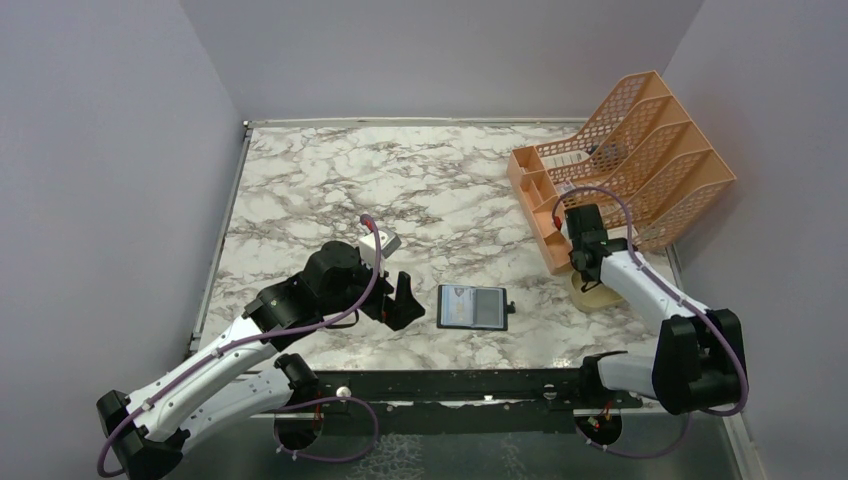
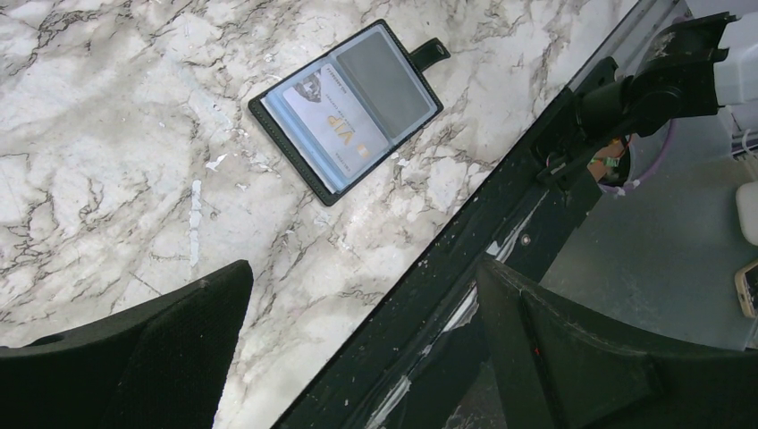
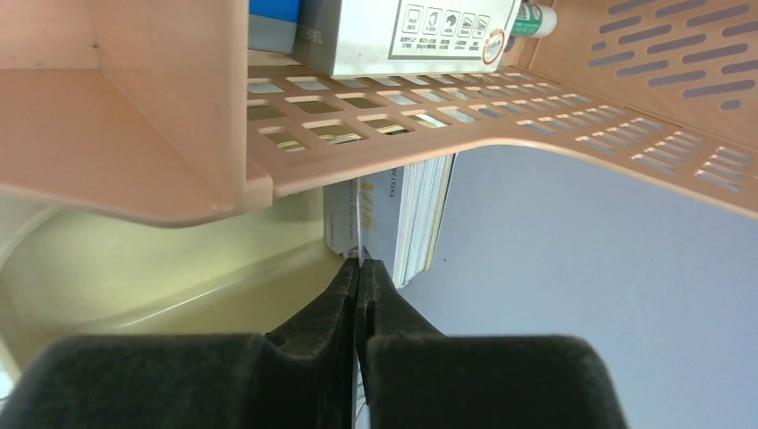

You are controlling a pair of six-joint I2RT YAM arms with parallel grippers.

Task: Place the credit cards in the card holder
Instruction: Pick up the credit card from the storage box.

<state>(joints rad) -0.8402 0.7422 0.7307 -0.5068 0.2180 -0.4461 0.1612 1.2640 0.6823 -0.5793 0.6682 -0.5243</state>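
Observation:
The black card holder (image 1: 472, 307) lies open on the marble table, snap tab to the right, with one pale credit card (image 2: 326, 121) in its left pocket. My left gripper (image 1: 400, 305) hovers open just left of the card holder (image 2: 384, 76), nothing between its fingers (image 2: 179, 340). My right gripper (image 3: 360, 264) is at the tan dish under the orange rack, shut on the edge of a thin credit card (image 3: 361, 234) that stands upright. More credit cards (image 3: 420, 214) stand stacked just right of it. In the top view the right gripper (image 1: 590, 275) hides these cards.
The orange mesh file rack (image 1: 640, 150) stands at the back right, its lower shelf (image 3: 384, 134) right above my right fingers, with a white label-printed box (image 3: 402, 31) on it. The tan dish (image 3: 134, 277) sits beside the rack. The table's black front rail (image 2: 465, 259) runs along the near edge of the marble.

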